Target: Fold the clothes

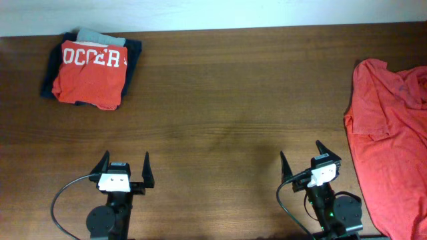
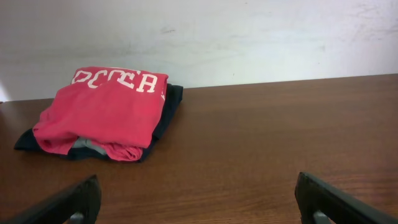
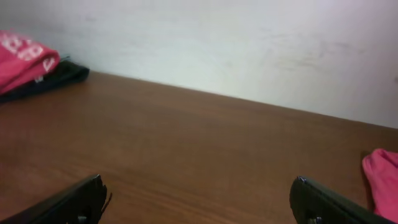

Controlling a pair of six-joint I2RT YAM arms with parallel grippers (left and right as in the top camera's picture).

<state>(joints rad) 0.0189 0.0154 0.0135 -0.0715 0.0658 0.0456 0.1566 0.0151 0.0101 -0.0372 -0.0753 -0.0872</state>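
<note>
Dark wood surface [image 1: 227, 100] below a pale wall: coral-red T-shirt [image 1: 393, 133] crumpled at the overhead frame's right edge, folded stack [image 1: 90, 73] topped by a red lettered shirt upper left, left hand [image 1: 126, 159] and right hand [image 1: 300, 150] at bottom, both released, grasping nothing.

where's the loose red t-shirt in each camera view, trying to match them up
Overhead: the loose red T-shirt lies crumpled at the right edge of the table.
Left wrist: not in it.
Right wrist: only a small part of it shows at the lower right edge.
Shared landmark: the folded pile, on the left in all three.
</note>
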